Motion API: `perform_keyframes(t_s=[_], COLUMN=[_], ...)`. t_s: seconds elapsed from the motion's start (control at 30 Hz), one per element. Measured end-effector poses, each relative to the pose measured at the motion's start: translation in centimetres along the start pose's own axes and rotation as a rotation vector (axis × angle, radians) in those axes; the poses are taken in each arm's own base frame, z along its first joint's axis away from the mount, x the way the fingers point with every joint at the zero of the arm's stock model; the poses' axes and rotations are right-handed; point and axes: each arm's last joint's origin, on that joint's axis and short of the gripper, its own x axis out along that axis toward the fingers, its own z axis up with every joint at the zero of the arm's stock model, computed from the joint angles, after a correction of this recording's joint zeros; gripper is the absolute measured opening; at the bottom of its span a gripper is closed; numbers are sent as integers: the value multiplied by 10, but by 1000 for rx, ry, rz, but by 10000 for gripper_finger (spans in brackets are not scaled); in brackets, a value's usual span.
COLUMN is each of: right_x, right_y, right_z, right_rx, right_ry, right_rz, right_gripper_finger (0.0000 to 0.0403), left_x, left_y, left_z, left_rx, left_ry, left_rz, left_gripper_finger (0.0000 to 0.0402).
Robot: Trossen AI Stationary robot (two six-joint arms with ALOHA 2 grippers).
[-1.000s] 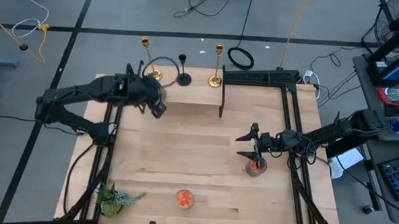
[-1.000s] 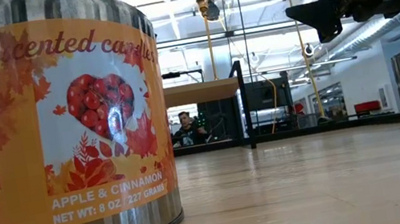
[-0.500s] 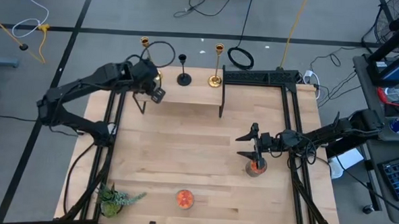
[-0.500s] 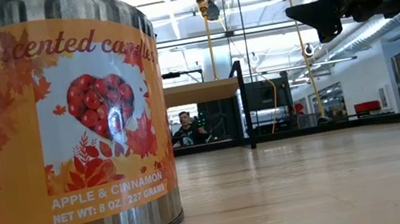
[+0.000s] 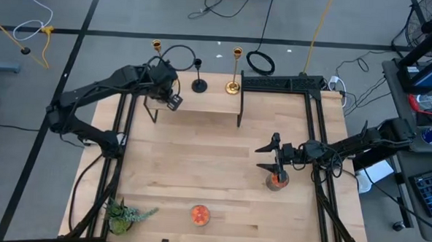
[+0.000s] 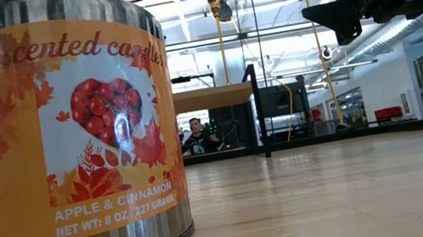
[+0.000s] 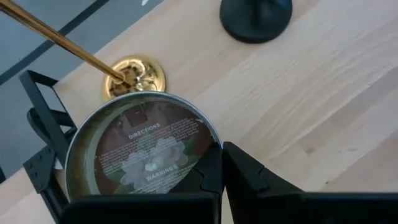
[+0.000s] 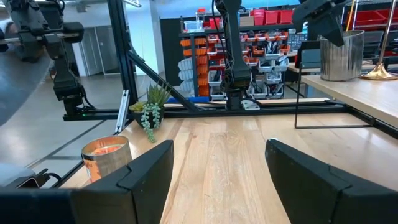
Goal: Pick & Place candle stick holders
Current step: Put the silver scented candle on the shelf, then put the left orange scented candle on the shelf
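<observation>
On the raised shelf (image 5: 202, 102) at the back of the surface (image 5: 200, 157): left gripper (image 7: 222, 180) sits over a silver tin (image 7: 143, 155). Its fingers are together with only a thin slit, right at the tin's rim; can't tell if they pinch it. Left gold candlestick (image 7: 137, 76) has its base just beside the tin, black candlestick (image 7: 255, 15) stands near, and second gold candlestick (image 5: 236, 67) is at the shelf's right end. All three are upright and ungrasped.

Likely step: reach for a holder. To do it well, clear the tin, spread the fingers and close on the slim stem low down, since tall gold ones would tip easily.

Right gripper (image 8: 217, 168) waits with fingers apart over a candle tin (image 5: 275, 180), front right.
</observation>
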Motion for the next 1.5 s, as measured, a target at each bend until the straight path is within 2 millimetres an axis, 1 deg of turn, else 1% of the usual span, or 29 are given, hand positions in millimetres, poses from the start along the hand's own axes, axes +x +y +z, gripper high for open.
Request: perform_keyframes(t_s=[0.27,0.53,0.7,0.83,1.07,1.23,1.4,1.5], right_x=[0,0,0,0,0,0,0,0], right_y=[0,0,0,0,0,0,-2,-2], right_z=[0,0,0,0,0,0,0,0], right_rx=[0,0,0,0,0,0,0,0], right_ry=[0,0,0,0,0,-1,-5,-4], right_rz=[0,0,0,0,-1,-13,-53,-51], right_gripper_finger=[254,254,254,254,254,254,254,254], left_x=[2,2,1,-3,-15,-33,-54,-63], left_y=[-1,0,-2,-5,-5,-10,-22,-33], left_z=[4,7,6,5,1,-4,-10,-16], left_rx=[15,71,145,194,216,273,280,313], left_ry=[-33,-80,-76,-88,-130,-195,-284,-288], left_rz=[10,72,52,38,17,-83,-278,-399], left_gripper_finger=[64,95,116,123,124,124,124,124])
